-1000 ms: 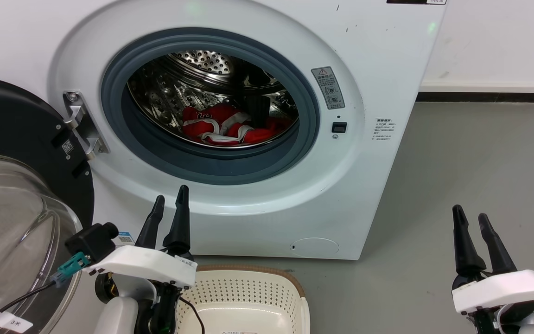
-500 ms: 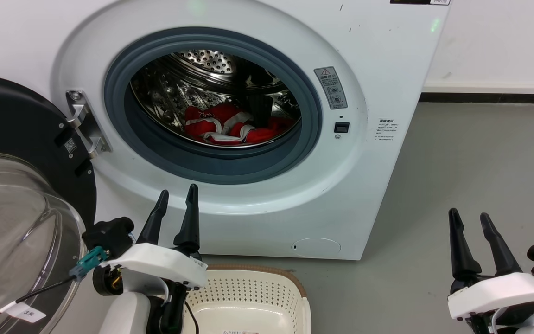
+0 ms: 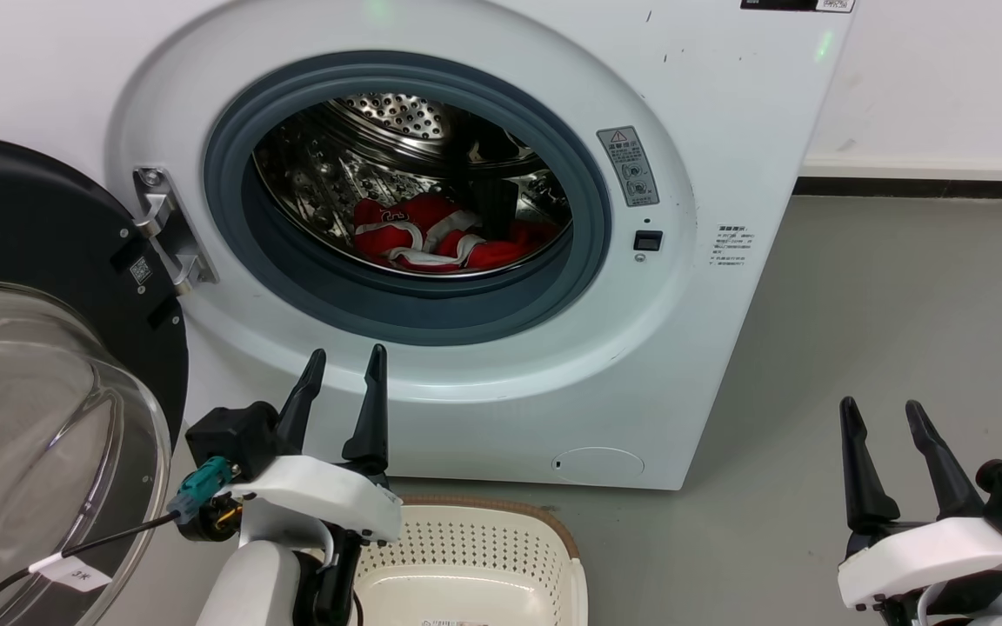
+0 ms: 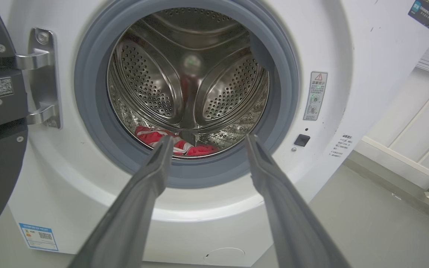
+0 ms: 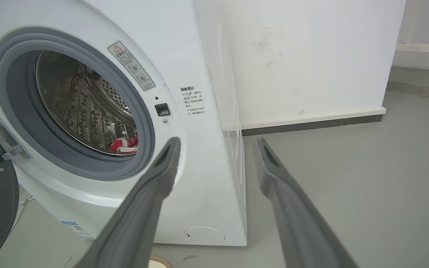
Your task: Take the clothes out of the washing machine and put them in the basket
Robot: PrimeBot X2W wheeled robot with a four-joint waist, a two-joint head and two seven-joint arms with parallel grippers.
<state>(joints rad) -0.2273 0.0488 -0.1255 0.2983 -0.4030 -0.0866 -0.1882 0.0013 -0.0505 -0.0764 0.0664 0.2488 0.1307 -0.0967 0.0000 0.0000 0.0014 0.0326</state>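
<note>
The white washing machine (image 3: 727, 130) stands in front of me with its door swung open to the left. Red clothes (image 3: 440, 239) with white trim lie at the bottom of the steel drum (image 4: 184, 74); they also show as clothes (image 4: 151, 134) in the left wrist view and clothes (image 5: 127, 145) in the right wrist view. The cream basket (image 3: 466, 556) sits on the floor just below the porthole. My left gripper (image 3: 346, 356) is open and empty, pointing up at the washer's front below the opening. At the lower right, my right gripper (image 3: 882, 409) is open and empty over the floor.
The black-framed glass door (image 3: 31, 365) hangs open at the left on its metal hinge (image 3: 166, 230). Grey floor (image 3: 884, 304) stretches to the right of the washer, ending at a white wall with a dark skirting (image 3: 927, 187).
The left gripper has turned a little but barely moved from its place. The whole head view has drifted slightly, so the washer sits a little further right. The right gripper stays low at the right.
</note>
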